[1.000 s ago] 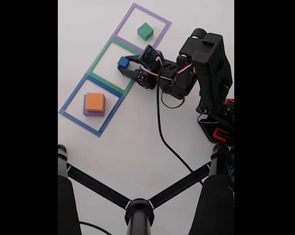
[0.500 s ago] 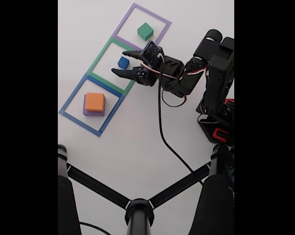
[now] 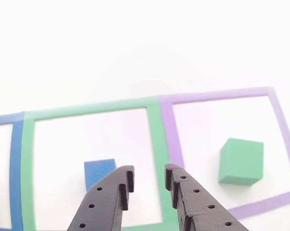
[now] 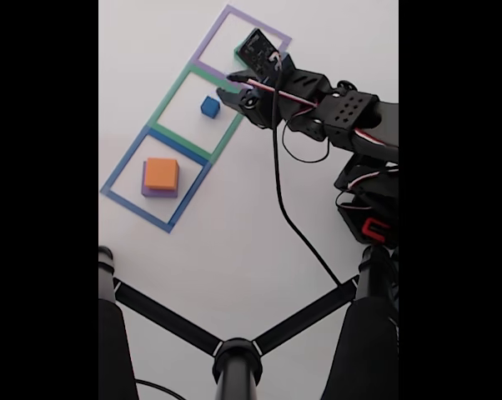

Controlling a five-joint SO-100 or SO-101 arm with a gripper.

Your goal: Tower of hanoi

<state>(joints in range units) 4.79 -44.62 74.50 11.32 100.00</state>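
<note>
The blue cube [image 4: 209,106] sits alone inside the green tape square, and in the other view the blue cube [image 3: 99,172] lies just left of my left fingertip. The orange block [image 4: 160,173] rests on the flat purple block [image 4: 145,187] in the blue tape square. The green block [image 3: 241,161] stands in the purple tape square; in the fixed view my arm hides it. My gripper [image 4: 227,86] hovers over the border between the green and purple squares. In the other view the gripper [image 3: 149,175] is open by a narrow gap and holds nothing.
Three tape outlines run diagonally: blue [image 4: 120,167], green [image 4: 169,93] and purple [image 4: 209,37]. A black cable [image 4: 278,192] trails from the gripper. The arm's base [image 4: 369,218] is at the right. A black stand [image 4: 237,358] spreads across the bottom.
The gripper let go of the blue cube in the green square, then rose and swung toward the purple square. Its fingers have drawn closer together.
</note>
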